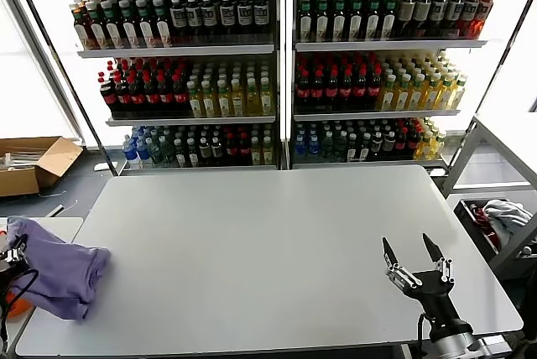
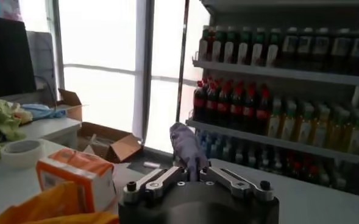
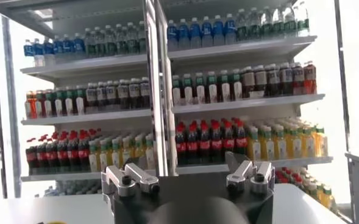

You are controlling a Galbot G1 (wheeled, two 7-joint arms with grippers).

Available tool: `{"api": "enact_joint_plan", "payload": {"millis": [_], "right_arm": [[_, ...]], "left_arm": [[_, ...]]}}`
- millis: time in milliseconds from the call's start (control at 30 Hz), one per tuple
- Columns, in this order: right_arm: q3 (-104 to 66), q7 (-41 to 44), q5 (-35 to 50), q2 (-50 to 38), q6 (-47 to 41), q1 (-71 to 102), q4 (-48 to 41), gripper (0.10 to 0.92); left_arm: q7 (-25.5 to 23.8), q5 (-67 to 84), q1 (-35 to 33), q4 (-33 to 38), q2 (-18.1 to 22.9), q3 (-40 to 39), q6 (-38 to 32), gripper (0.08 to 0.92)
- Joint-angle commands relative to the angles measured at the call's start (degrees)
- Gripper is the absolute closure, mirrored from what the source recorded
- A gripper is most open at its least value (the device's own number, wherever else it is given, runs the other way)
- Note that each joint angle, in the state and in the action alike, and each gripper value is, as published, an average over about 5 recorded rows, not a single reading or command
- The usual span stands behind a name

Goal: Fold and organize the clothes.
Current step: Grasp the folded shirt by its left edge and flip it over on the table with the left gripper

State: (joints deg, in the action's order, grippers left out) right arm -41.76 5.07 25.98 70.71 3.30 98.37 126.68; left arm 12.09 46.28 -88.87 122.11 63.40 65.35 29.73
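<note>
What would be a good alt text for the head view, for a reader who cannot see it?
The left gripper holds a lavender T-shirt bunched over the left edge of a white table. The right gripper hovers open over the table's near right corner. Behind stand shelves of bottles.

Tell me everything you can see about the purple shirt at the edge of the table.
The lavender T-shirt is a soft, cotton-looking garment, bunched and unfolded, with no print showing. It drapes over the white table's near-left corner, part of it hanging past the edge. The left gripper is shut on a pinch of the fabric, which stands up between its fingers. The right gripper is open, well away from it.
</note>
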Motion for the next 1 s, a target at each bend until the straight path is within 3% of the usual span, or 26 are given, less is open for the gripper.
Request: {"api": "enact_joint_plan", "payload": {"millis": [33,133,233,400,533,633,833,1000], "right_arm": [[-1.9,0.0,0.6,-0.1,0.1,0.4,-0.1,0.203],[-3.3,0.0,0.7,-0.1,0.0,1.1,0.3,0.203],[-5.1,-0.1,0.7,0.1,-0.4,2.1,0.9,0.203],[-8.4,-0.2,0.6,0.1,-1.8,4.4,2.9,0.203],[-9.5,-0.6,0.6,0.4,-3.9,5.2,3.8,0.203],[-8.0,-0.9,1.3,0.5,-6.0,5.0,3.9,0.203],[-0.5,-1.7,5.2,-0.7,-10.7,1.0,3.4,0.203],[6.6,-3.3,6.2,-2.1,-14.9,-5.2,0.7,0.203]], "left_arm": [[4.8,-6.7,3.1,11.7,1.9,-27.3,2.7,0.849],[4.6,-13.2,4.0,9.0,4.1,-42.4,2.3,0.849],[4.9,-17.6,8.2,2.1,7.1,-54.7,2.0,0.849],[7.0,-15.8,17.4,-10.0,13.1,-64.7,1.9,0.849],[8.3,-11.5,23.2,-15.1,16.4,-66.7,1.7,0.849],[5.5,-10.7,25.2,-15.4,16.5,-66.3,1.0,0.849],[-4.1,-8.8,25.0,-8.0,12.8,-63.3,-0.9,0.823],[-11.5,-6.7,21.6,-0.4,8.5,-57.9,-3.6,0.689]]}}
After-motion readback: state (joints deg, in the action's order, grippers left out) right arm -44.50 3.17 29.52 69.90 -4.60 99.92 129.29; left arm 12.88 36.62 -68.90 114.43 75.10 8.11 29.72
